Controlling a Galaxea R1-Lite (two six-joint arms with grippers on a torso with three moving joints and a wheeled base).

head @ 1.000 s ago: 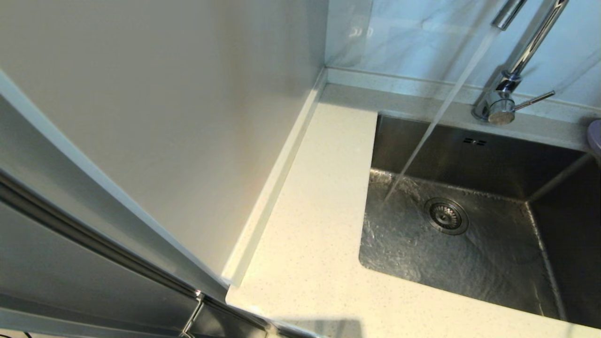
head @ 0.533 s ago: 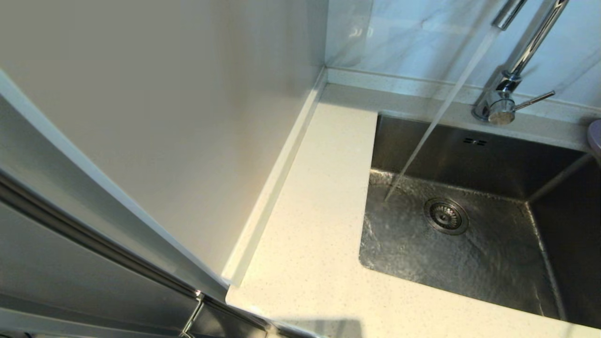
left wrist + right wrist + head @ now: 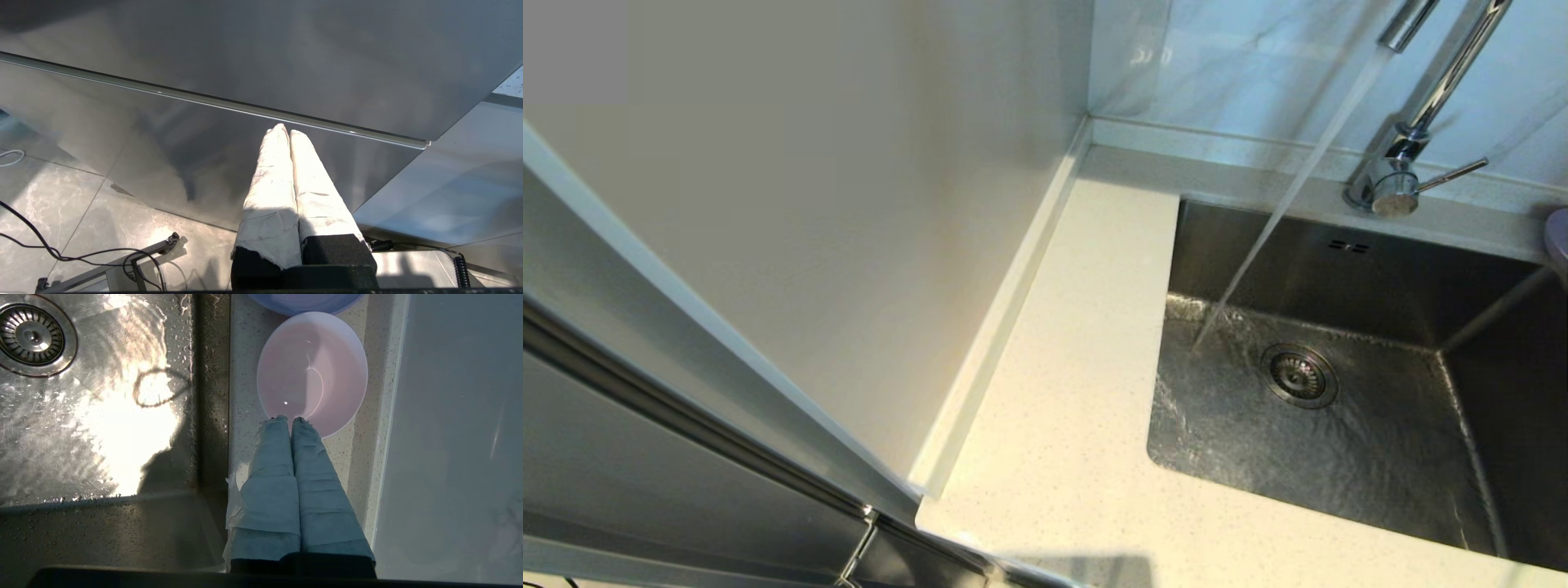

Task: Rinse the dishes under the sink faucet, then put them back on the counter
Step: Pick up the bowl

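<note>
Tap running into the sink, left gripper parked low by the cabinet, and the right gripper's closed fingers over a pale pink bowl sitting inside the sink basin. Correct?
Not quite. The right wrist view shows the pale pink bowl on the counter beside the sink, not in the basin. The right gripper is closed over its near rim.

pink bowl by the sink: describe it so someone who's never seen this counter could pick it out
Start at the steel sink with its round drain strainer. On the speckled counter strip beside the basin sits a round pale pink bowl, open side up, at the tips of the right gripper. Its neighbour, a lilac dish, is bluer.
</note>
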